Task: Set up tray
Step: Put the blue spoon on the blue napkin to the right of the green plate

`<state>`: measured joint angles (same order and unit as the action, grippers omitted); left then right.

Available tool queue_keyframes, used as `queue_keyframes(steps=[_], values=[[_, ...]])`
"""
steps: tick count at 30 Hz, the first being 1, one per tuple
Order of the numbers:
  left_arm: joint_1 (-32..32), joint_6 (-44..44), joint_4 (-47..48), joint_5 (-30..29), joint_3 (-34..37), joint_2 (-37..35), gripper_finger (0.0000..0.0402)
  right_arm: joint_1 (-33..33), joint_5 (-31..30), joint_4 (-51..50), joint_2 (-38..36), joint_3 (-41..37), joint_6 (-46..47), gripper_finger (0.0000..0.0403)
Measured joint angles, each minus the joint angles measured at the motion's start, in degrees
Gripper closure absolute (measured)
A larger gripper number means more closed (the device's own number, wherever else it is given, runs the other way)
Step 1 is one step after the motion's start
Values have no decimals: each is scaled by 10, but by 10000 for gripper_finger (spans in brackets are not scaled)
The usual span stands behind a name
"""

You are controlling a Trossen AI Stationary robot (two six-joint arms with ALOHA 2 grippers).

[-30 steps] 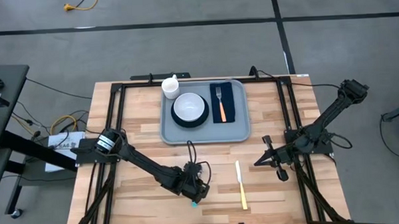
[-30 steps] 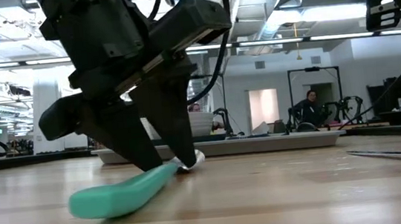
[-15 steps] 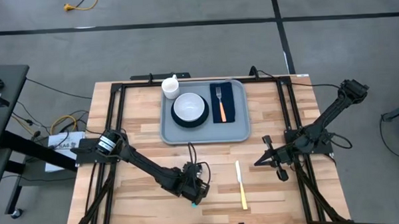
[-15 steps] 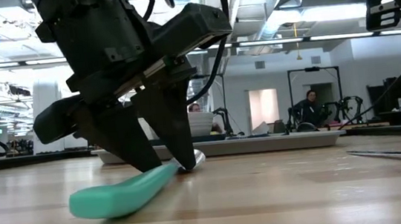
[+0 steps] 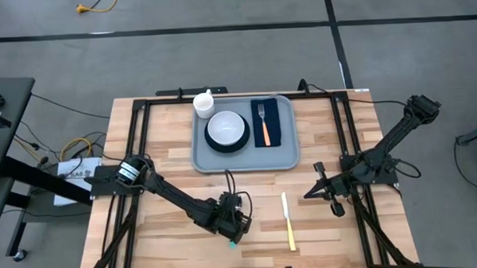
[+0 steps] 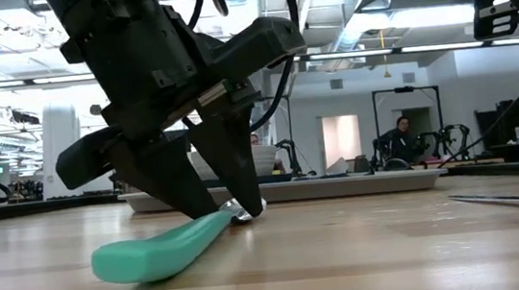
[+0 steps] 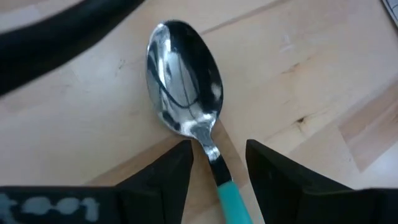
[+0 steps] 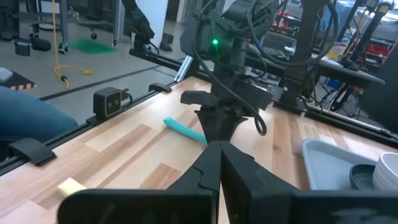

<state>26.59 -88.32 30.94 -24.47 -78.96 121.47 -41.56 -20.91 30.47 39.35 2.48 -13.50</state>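
A spoon [image 7: 183, 81] with a shiny bowl and a teal handle [image 6: 155, 252] lies flat on the wood near the table's near edge. My left gripper [image 7: 217, 152] stands over it, pointing down and open. Its fingers stand on either side of the spoon's thin neck [image 6: 238, 212], with a gap on both sides. The grey-blue tray [image 5: 203, 159] lies at the far middle of the table. It holds a white bowl [image 5: 226, 130], a white cup [image 5: 203, 103], and a navy napkin [image 5: 274, 121] with an orange-handled fork [image 5: 264, 125] on it. My right gripper [image 5: 310, 193] waits shut at the right.
A knife [image 5: 288, 220] with a yellow handle lies on the wood between my two grippers, pointing toward the tray. Black frame rails [image 5: 139, 145] run along the table's left, right and far sides. A person sits in the room far behind the table.
My left gripper has shifted slightly toward the table's far side over the spoon's neck. The spoon has stayed where it was.
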Motion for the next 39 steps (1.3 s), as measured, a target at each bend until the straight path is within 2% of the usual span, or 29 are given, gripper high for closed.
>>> queue_keyframes(steps=[39], values=[[17, -24, 6, 19, 2, 0, 249, 0, 0, 0, 0, 0, 0, 403]])
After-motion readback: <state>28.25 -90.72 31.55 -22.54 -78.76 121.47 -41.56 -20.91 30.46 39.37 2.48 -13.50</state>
